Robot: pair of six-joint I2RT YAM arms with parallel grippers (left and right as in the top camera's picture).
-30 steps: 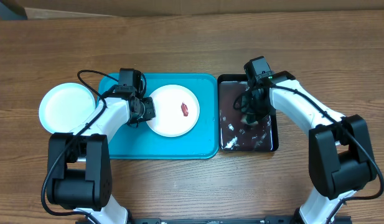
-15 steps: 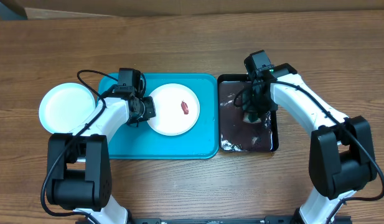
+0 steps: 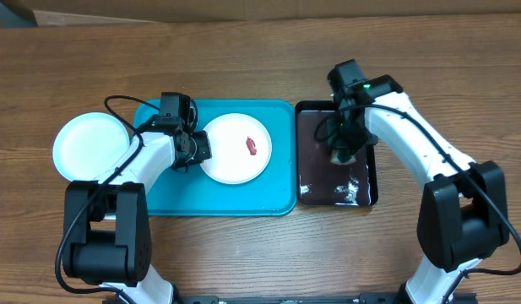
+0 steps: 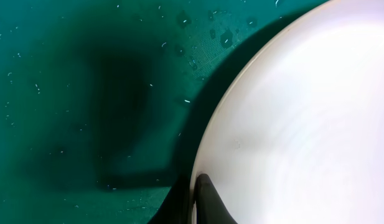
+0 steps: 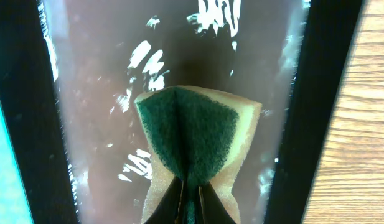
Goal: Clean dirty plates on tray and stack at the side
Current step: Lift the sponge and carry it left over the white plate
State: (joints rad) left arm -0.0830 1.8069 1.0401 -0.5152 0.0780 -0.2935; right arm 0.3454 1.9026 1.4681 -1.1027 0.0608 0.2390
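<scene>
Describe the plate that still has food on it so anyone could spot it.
Find the turquoise tray mid-table. One white plate sits on it, rim held by the left gripper. Unlike the bare plate left of the tray, it carries a red scrap.

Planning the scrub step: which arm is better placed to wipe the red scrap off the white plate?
Right. The right gripper is shut on the sponge over the black tray, while the left gripper pinches the rim of the white plate, likely steadying it.

White plate (image 3: 233, 160) with scrap (image 3: 251, 147) on blue tray (image 3: 243, 199), left gripper (image 3: 199, 148) at its rim, right gripper (image 3: 343, 153) over black tray (image 3: 314, 173).
</scene>
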